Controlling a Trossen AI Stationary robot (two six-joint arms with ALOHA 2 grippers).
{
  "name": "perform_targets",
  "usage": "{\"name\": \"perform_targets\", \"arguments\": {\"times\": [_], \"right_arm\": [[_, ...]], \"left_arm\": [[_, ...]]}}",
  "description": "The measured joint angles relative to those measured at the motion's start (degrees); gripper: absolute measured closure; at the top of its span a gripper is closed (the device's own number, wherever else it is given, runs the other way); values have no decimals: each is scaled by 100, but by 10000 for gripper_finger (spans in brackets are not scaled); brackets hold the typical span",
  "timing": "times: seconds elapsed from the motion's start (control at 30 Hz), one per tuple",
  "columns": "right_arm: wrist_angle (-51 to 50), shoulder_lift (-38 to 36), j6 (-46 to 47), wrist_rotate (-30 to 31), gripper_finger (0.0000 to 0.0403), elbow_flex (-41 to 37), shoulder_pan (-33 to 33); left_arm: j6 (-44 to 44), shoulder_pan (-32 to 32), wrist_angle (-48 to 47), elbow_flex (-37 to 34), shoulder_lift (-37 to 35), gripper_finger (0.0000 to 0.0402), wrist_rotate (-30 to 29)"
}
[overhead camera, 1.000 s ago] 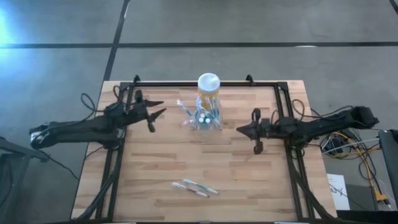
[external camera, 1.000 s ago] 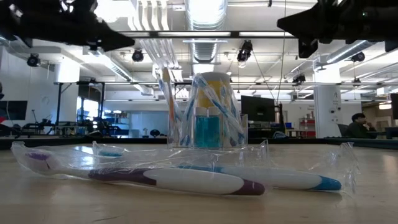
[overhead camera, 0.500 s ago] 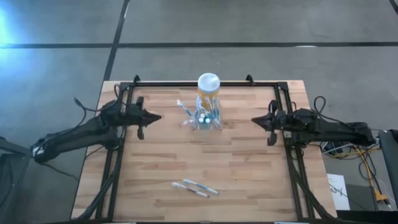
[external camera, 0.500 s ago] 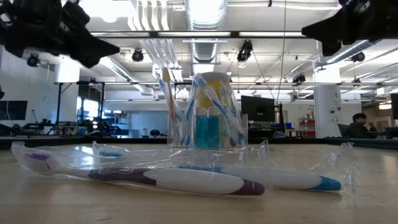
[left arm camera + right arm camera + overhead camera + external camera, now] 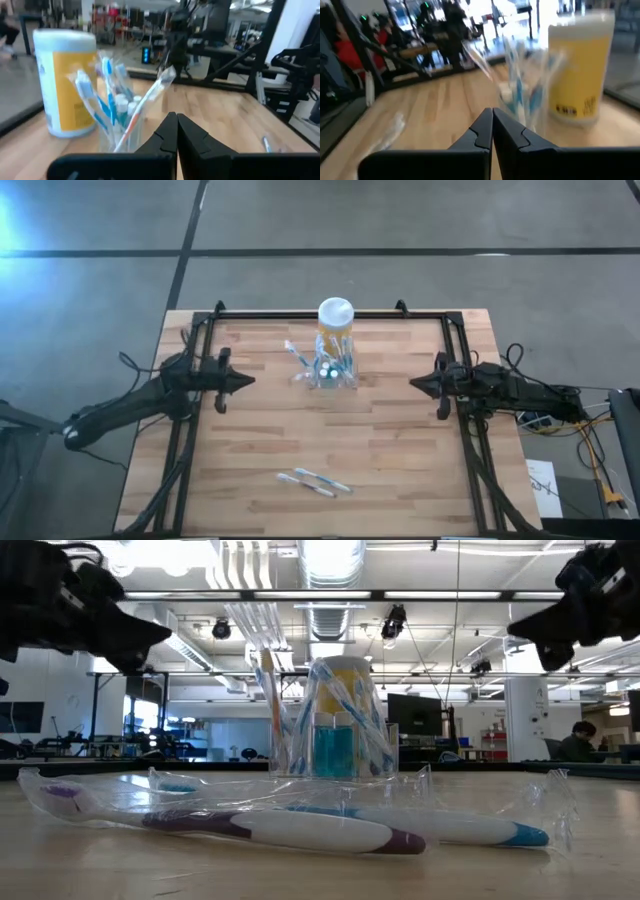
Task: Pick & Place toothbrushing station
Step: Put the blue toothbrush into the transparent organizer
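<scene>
1. The station (image 5: 330,372) stood on the table (image 5: 400,450), near the far edge and about in the middle between the two sides.
2. It was a clear holder with several toothbrushes and small white-capped bottles inside; in the low view (image 5: 335,745) the brushes leaned in different directions.
3. A yellow jar (image 5: 335,325) with a white lid stood just behind the station, on the far side, very close to it; whether they touched I could not tell.
4. The left gripper (image 5: 240,380) was at the left side of the table, well apart from the station, pointing toward it; its fingers (image 5: 167,135) were closed together and held nothing.
5. The right gripper (image 5: 418,385) was at the right side, also well apart from the station and pointing toward it; its fingers (image 5: 484,129) were pressed together, with nothing between them.
6. Two wrapped toothbrushes (image 5: 313,482) lay flat near the front edge of the table, side by side, far from both grippers
</scene>
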Motion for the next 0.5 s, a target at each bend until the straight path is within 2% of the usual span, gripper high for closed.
{"name": "perform_targets", "arguments": {"times": [0.17, 0.27, 0.5], "right_arm": [[-28, -8, 372, 485, 394, -22, -5], [62, -6, 194, 461, 394, -184, -2], [654, 14, 244, 278, 394, -544, 4]], "left_arm": [[165, -2, -666, -135, -676, 401, 9], [70, -4, -505, -201, -1016, 401, 23], [170, -2, -431, -237, -869, 401, 76]]}}
